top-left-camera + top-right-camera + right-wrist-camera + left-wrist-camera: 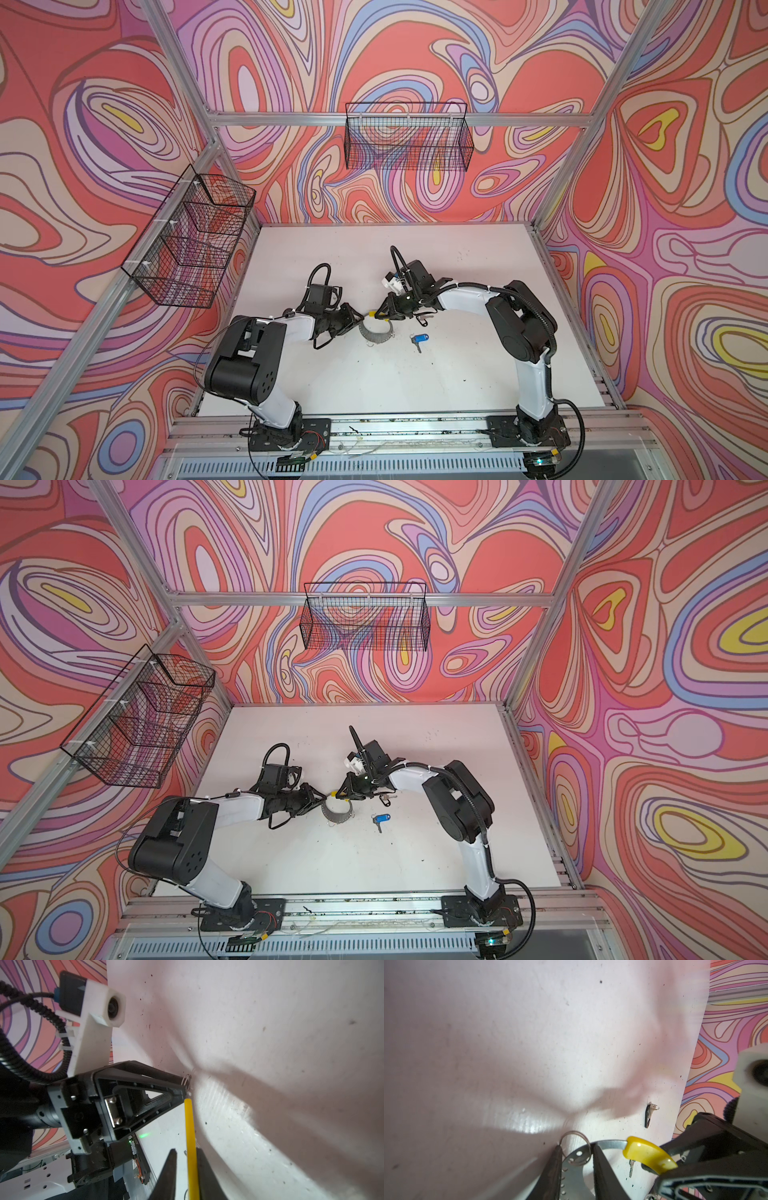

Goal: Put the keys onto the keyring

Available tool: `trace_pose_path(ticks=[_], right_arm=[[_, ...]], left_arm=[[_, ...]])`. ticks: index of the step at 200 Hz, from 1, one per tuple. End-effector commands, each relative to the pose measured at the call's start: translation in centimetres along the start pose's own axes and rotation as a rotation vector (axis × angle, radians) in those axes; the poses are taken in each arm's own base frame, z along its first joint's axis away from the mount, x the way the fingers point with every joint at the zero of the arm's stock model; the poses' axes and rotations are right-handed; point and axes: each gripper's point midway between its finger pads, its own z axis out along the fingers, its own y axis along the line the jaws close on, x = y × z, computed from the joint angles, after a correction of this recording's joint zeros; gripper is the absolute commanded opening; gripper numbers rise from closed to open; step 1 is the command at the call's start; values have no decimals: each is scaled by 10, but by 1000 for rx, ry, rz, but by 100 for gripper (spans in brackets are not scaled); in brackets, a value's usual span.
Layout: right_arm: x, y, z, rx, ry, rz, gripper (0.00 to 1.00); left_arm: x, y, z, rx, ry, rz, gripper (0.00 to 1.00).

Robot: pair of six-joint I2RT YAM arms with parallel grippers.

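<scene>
Large flat grey perforated metal keyring (pixel 375 337) held on edge over matte white table (pixel 332 382), centre; glossy yellow sleeve (pixel 648 1153) on upper arc; left gripper (pixel 576 1147) part open at perforated band; right gripper (pixel 187 1149) straddles sleeve, firm grip unclear; blue-tagged silver key (pixel 419 338), black-tagged key (pixel 423 319) loose nearby.

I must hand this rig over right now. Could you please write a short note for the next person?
Left claw: part open at the grey band of the keyring, holding it on edge.
Right claw: around the yellow sleeve, nearly closed; a firm grip is not clear.
Keys: blue-tag key and black-tag key lie loose on the table, right of the keyring.
Done: keyring is in hand.
Left: thread both keys onto it.
</scene>
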Motion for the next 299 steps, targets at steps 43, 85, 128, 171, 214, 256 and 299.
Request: trace_pose_path(ticks=[43, 85, 128, 171, 214, 256, 299], right_arm=[[-16, 6, -22, 91, -5, -152, 0], [-27, 68, -63, -55, 24, -390, 0], [-30, 112, -95, -87, 41, -578, 0], [-18, 155, -118, -237, 31, -677, 0], [0, 187, -146, -327, -12, -755, 0], [16, 209, -163, -382, -36, -806, 0], [24, 210, -159, -391, -19, -806, 0]], left_arm=[[32, 34, -27, -138, 40, -45, 31], [5, -3, -90, -129, -118, 151, 59], [5, -77, -123, 164, -175, 298, 64], [24, -123, -157, 358, -170, 393, 66], [32, -147, -180, 432, -179, 460, 67], [39, -171, -191, 551, -133, 504, 53], [49, -190, -206, 674, -104, 520, 38]])
